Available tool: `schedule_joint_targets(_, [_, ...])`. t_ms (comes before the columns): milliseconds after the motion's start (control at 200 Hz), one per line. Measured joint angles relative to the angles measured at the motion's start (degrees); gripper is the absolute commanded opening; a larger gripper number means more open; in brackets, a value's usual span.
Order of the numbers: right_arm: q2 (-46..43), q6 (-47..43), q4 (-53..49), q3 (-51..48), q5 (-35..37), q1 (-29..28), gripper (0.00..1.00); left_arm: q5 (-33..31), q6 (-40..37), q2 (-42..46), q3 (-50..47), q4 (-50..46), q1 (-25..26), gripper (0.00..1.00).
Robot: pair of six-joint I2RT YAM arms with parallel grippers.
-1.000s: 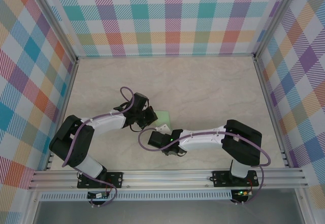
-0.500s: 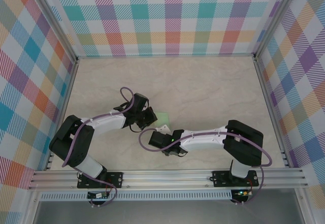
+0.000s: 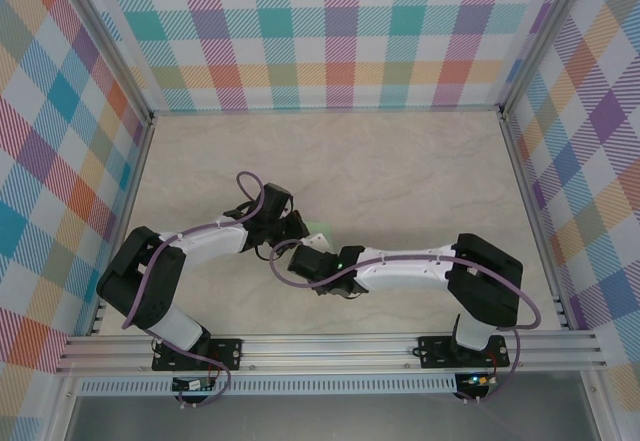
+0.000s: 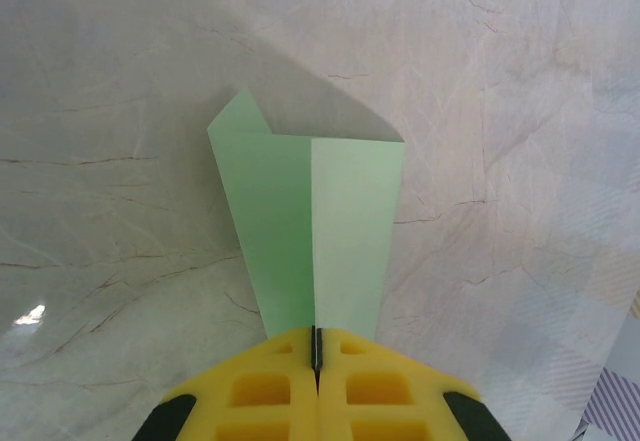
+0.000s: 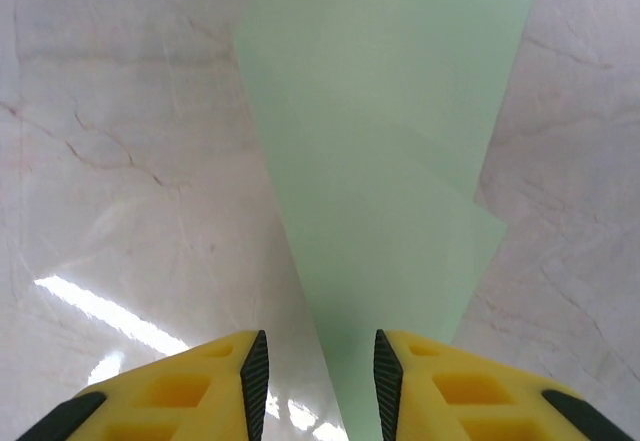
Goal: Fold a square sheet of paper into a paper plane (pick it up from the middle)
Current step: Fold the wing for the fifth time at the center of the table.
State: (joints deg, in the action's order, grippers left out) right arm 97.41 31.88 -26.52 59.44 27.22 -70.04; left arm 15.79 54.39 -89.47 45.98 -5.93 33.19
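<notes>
The square sheet of paper (image 4: 310,221) is pale green and folded along a centre crease into two long panels, with a small corner sticking out at its far left. My left gripper (image 4: 316,346) is shut on its narrow near end. In the top view the left gripper (image 3: 296,226) and the right gripper (image 3: 303,249) meet at the paper (image 3: 319,229), most of which they hide. From the right wrist, the paper (image 5: 390,161) runs down between the fingers of my open right gripper (image 5: 320,371); neither pad visibly touches it.
The pale marbled table (image 3: 400,171) stretches behind and to both sides of the grippers. Checked walls (image 3: 330,31) with metal posts close in the back, left and right. An aluminium rail (image 3: 330,346) carries both arm bases along the near edge.
The right arm has swung left and forward, bringing its gripper up against the paper beside the left gripper, and its jaws have widened. The left gripper stays still, shut on the paper.
</notes>
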Motion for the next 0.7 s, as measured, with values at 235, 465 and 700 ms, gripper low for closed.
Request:
schedule_joint_targets(235, [3.0,-1.6,0.8,1.2,0.2,1.0,0.29,0.0,0.0,0.0,0.0,0.0,0.0,0.03])
schedule_joint_targets(465, [3.1,-2.4,1.0,1.2,0.2,1.2,0.19,0.0,0.0,0.0,0.0,0.0,0.0,0.03])
schedule_joint_targets(700, [3.1,-2.4,1.1,1.2,0.2,1.4,0.21,0.0,0.0,0.5,0.0,-0.2,-0.1,0.03])
